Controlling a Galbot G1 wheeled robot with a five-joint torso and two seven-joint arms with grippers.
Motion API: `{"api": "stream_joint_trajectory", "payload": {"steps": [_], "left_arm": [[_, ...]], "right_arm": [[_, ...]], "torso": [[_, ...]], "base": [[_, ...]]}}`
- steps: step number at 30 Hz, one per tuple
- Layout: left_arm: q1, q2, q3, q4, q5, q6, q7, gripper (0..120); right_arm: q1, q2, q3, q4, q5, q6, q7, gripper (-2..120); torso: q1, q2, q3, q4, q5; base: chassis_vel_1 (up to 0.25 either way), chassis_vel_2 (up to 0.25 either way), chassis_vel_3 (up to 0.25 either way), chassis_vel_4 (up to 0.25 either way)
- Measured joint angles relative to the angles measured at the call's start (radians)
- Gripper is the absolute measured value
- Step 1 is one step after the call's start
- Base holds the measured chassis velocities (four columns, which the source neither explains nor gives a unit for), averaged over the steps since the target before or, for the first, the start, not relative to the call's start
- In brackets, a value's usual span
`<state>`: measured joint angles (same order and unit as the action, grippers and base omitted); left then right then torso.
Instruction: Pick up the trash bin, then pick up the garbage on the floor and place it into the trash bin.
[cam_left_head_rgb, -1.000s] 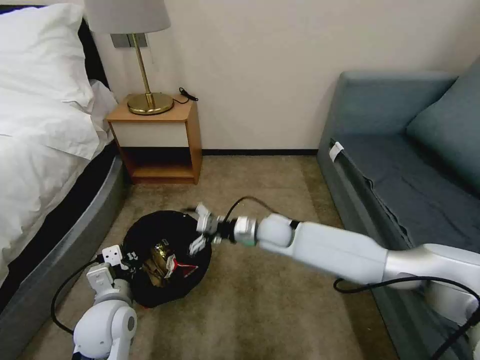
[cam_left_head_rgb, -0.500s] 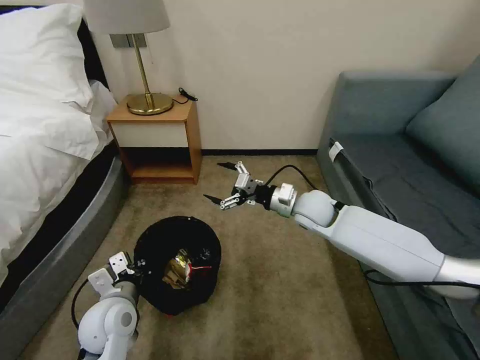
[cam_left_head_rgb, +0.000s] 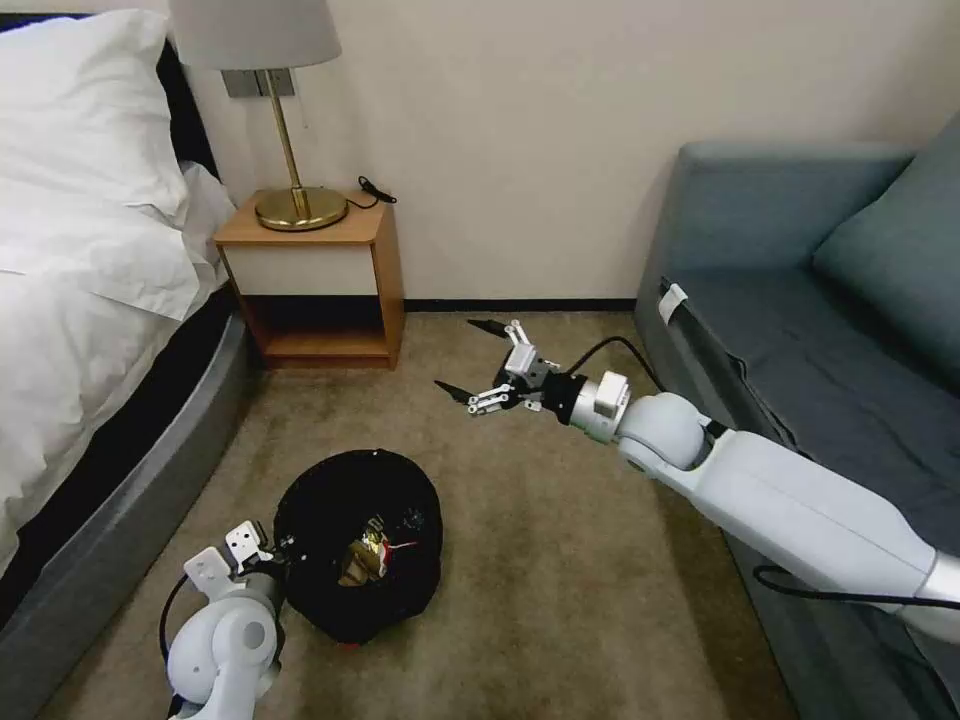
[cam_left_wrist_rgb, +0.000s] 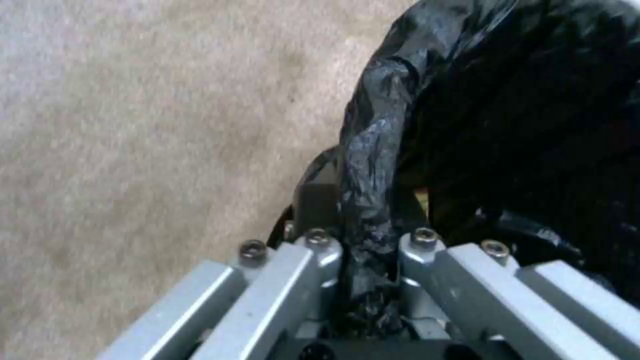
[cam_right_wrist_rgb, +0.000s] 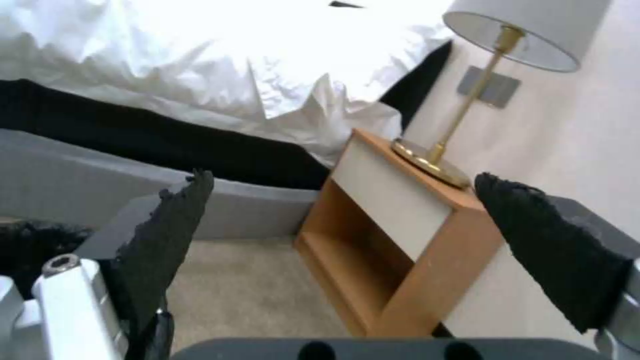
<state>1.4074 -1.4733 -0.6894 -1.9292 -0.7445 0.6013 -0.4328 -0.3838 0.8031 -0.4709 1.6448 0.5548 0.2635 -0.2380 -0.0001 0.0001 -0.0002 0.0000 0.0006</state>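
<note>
Kept left gripper fingers clamped on trash bin rim, bin level; right gripper, fingers spread empty, held clear above carpet.

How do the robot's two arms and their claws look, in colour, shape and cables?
Both arms are smooth white tubes with rounded joints, each trailed by a loose black cable. The right claw has a silver linkage, a black wrist ring and pointed black fingertips. The left claw is built of grey metal bars with visible screws.
</note>
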Motion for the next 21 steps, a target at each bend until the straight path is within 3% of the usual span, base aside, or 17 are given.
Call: {"api": "stream_joint_trajectory", "payload": {"steps": [7, 11, 12, 16, 17, 18, 21], "left_arm": [[0.007, -0.003, 0.007, 0.006, 0.112, -0.089, 0.081, 32], [0.018, -0.004, 0.001, 0.003, 0.207, -0.184, 0.16, 50], [0.018, -0.004, 0.001, 0.003, 0.207, -0.184, 0.16, 50], [0.029, -0.002, -0.018, -0.004, 0.283, -0.29, 0.282, 68], [0.029, -0.002, -0.018, -0.004, 0.283, -0.29, 0.282, 68], [0.034, 0.0, -0.03, -0.005, 0.339, -0.368, 0.367, 74], [0.042, 0.004, -0.041, -0.005, 0.443, -0.492, 0.482, 88]], "right_arm": [[-0.073, -0.029, 0.075, 0.016, -0.005, 0.0, -0.001, 100], [-0.128, -0.053, 0.138, 0.034, -0.006, 0.0, -0.001, 100], [-0.128, -0.053, 0.138, 0.034, -0.006, 0.0, -0.001, 100], [-0.179, -0.08, 0.197, 0.071, 0.013, -0.003, 0.027, 100], [-0.179, -0.08, 0.197, 0.071, 0.013, -0.003, 0.027, 100], [-0.22, -0.096, 0.241, 0.107, 0.025, -0.011, 0.075, 100], [-0.358, -0.094, 0.381, 0.208, 0.042, -0.078, 0.272, 100]], "torso": [[0.0, 0.0, 0.0, -0.0001, -0.0014], [0.0, 0.0, 0.0, -0.0002, -0.001], [0.0, 0.0, 0.0, -0.0002, -0.001], [0.0, 0.0, 0.0, 0.0, -0.0007], [0.0, 0.0, 0.0, 0.0, -0.0007], [0.0, 0.0, 0.0, 0.0001, -0.0007], [0.0, 0.0, 0.0, -0.0002, -0.0009]], "base": [[0.0, 0.0, 0.0, 0.0], [0.0, 0.0, 0.0, 0.0], [0.0, 0.0, 0.0, 0.0], [0.0, 0.0, 0.0, 0.0], [0.0, 0.0, 0.0, 0.0], [0.0, 0.0, 0.0, 0.0], [0.0, 0.0, 0.0, 0.0]]}}
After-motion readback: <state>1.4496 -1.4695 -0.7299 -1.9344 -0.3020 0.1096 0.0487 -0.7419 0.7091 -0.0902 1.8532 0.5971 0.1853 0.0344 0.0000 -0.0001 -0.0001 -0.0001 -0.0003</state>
